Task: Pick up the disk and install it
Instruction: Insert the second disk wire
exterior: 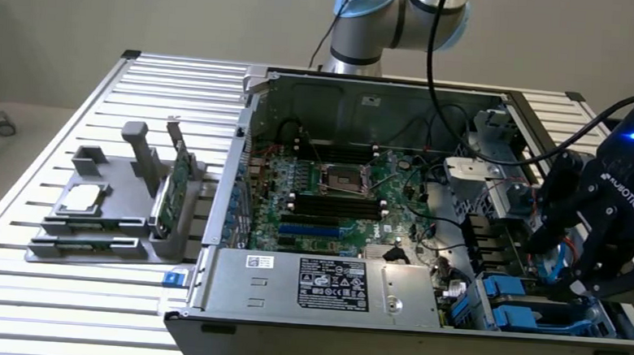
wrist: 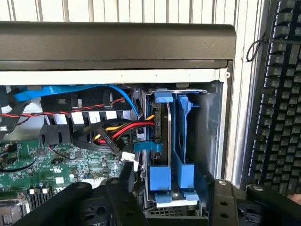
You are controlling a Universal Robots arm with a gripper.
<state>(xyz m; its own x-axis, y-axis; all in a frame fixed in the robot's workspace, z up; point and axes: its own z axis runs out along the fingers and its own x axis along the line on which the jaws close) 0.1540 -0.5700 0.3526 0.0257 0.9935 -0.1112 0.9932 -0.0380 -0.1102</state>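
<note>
Gripper (wrist: 171, 188) jaws apart, empty, straddling disk (wrist: 160, 141) standing on edge in case's (wrist: 117, 42) corner bay.

Open gripper (wrist: 171, 200) just above blue-framed disk (wrist: 160, 141) standing upright in bay (wrist: 209, 136), keyboard (wrist: 282, 94) beside case.

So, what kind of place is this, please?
Probably a lab or test bench for computer assembly. An open desktop computer case lies on a slotted aluminium table, a grey fixture holds spare parts beside it, and a robot arm's end effector hangs over the blue drive carriers.
</note>
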